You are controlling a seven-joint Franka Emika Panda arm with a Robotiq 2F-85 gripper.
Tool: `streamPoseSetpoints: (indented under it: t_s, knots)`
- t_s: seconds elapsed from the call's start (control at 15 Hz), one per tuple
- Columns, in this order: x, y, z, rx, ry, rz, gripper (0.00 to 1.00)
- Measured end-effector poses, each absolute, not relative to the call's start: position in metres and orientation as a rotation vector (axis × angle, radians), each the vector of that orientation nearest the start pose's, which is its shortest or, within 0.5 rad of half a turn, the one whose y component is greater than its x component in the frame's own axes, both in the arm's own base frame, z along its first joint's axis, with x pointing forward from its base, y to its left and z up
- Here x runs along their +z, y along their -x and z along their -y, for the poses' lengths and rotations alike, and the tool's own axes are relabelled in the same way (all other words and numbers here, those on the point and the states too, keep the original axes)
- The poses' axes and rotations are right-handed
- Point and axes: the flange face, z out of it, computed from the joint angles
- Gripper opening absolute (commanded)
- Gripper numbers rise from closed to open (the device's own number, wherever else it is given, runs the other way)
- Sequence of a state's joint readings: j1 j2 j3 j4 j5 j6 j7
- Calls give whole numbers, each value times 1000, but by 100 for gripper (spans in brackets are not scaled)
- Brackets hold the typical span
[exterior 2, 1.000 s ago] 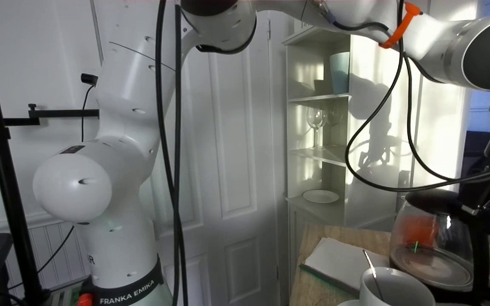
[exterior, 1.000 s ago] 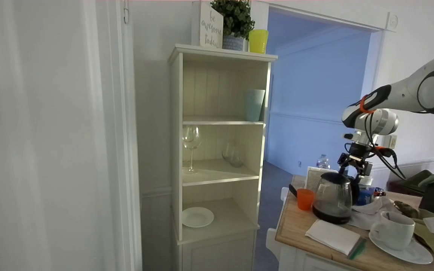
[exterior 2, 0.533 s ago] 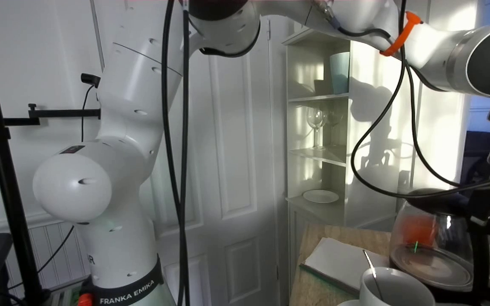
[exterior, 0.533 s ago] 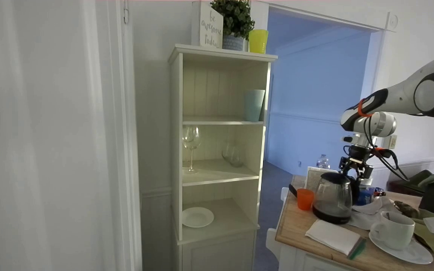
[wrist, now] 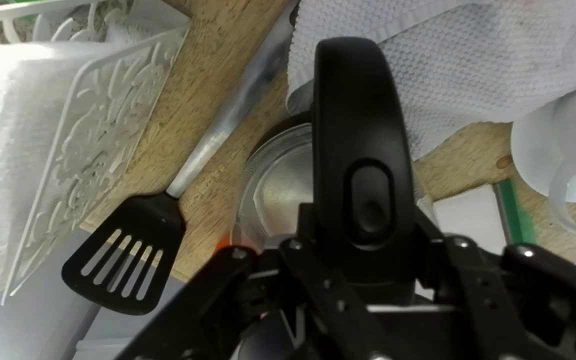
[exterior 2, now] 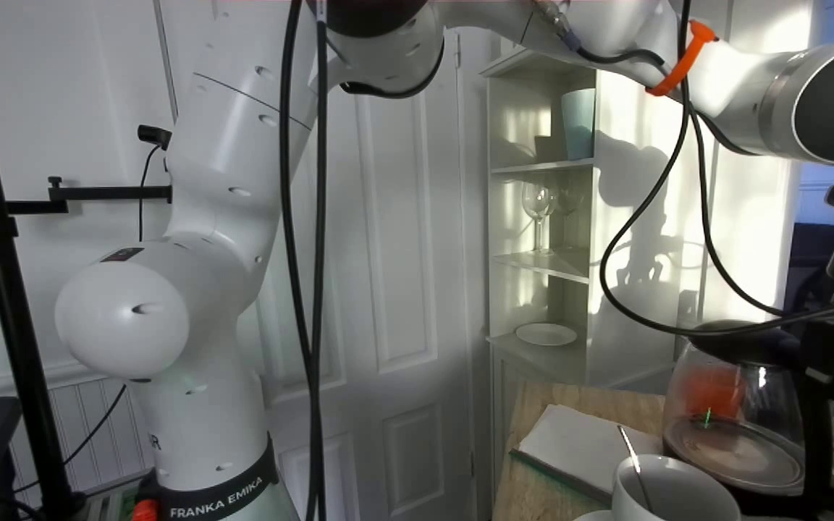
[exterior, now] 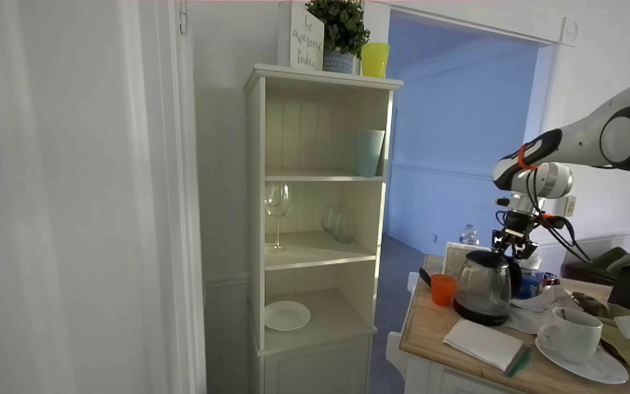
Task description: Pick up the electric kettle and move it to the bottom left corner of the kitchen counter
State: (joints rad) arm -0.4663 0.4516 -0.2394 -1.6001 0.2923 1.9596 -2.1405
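Orange cup [exterior: 443, 290] between kettle [exterior: 482, 293] and edge [exterior: 413, 323]

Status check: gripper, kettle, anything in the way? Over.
Gripper closed on kettle handle. Electric kettle upright on counter, not yet lifted. Orange cup and white cup nearby, possible obstacles.

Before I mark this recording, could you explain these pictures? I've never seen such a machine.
It's a white-and-black jointed robot arm. Two views come from cameras outside it; the third, from its wrist, looks down past its black fingers. Those are closed on the curved black handle of a clear, rounded electric kettle. The kettle stands on a light tan wooden counter, with a white cup on a white saucer, an orange cup and a black slotted spatula.
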Motion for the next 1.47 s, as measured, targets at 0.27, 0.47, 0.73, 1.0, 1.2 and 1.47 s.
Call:
streamPoseSetpoints:
  t_s: [0.27,0.47,0.73,1.0,1.2,1.47]
  knots:
    - [370,-534,405,-228,2381,1878,19]
    - [370,-534,405,-228,2376,1876,19]
    - [369,-532,405,-230,2353,1864,19]
    - [370,-525,406,-228,2304,1839,19]
    - [373,-523,407,-239,2294,1829,19]
    - [385,-521,408,-262,2303,1831,19]
